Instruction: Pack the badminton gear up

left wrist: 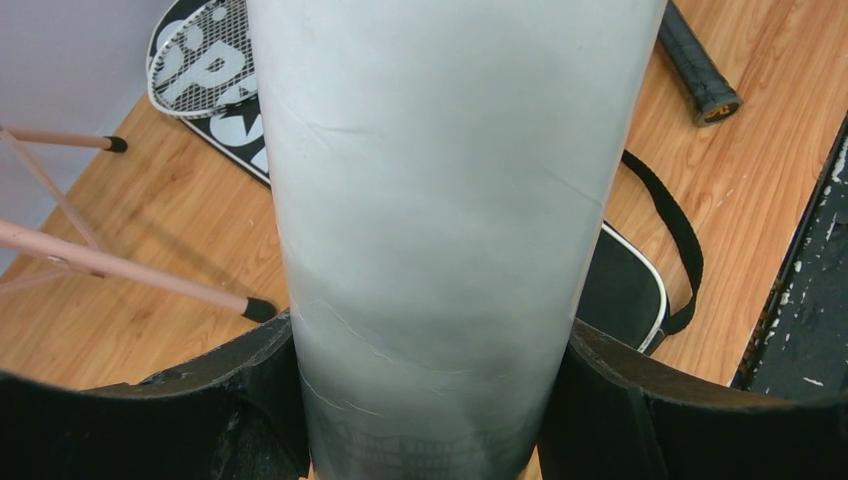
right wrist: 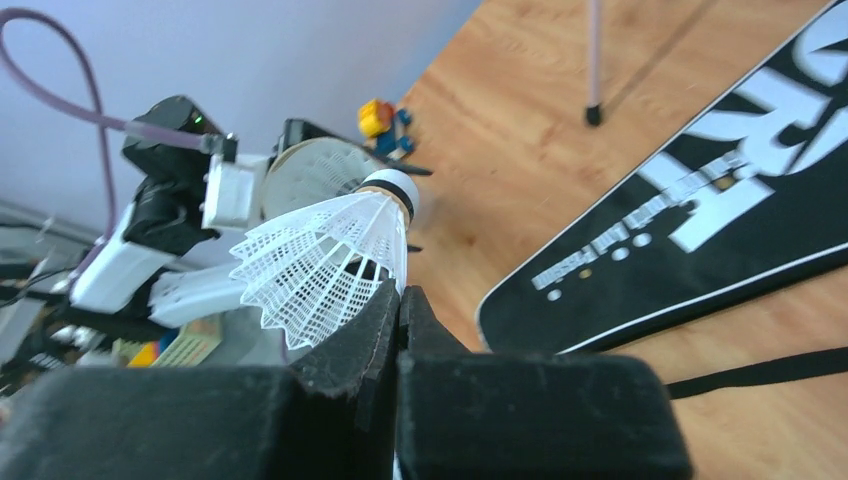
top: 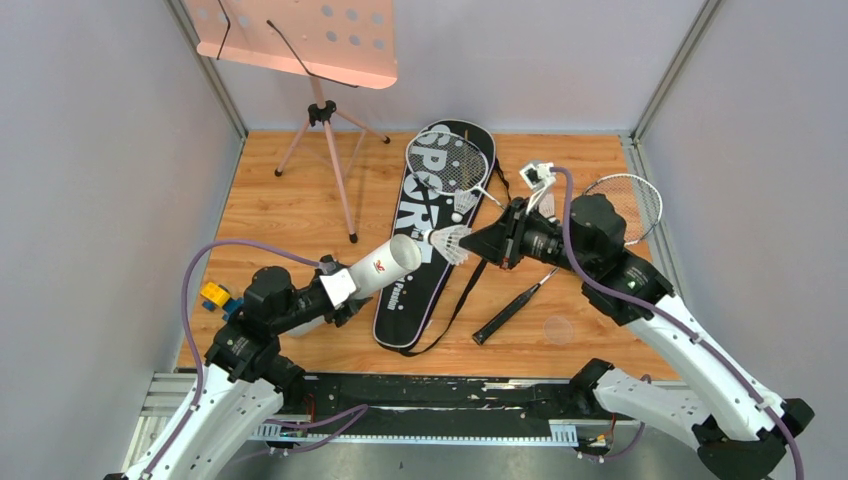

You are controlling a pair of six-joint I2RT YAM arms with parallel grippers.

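My left gripper [top: 335, 288] is shut on the long white tube [top: 378, 268] and holds it tilted, its open mouth facing right. The tube fills the left wrist view [left wrist: 440, 200] between the black fingers [left wrist: 250, 390]. My right gripper [top: 480, 243] is shut on the skirt of a white shuttlecock [top: 448, 242], whose cork tip points at the tube's mouth, a short gap away. The right wrist view shows the shuttlecock [right wrist: 325, 255] in front of the tube mouth [right wrist: 310, 175]. The black SPORT bag [top: 405, 300] lies flat with one racket [top: 448, 163] on it. The second racket [top: 630, 205] lies partly under my right arm.
A pink music stand [top: 310, 40] on tripod legs stands at the back left. A small yellow and blue toy [top: 215, 295] sits by the left arm. A clear round lid [top: 558, 328] lies at the front right. Walls close the sides and back.
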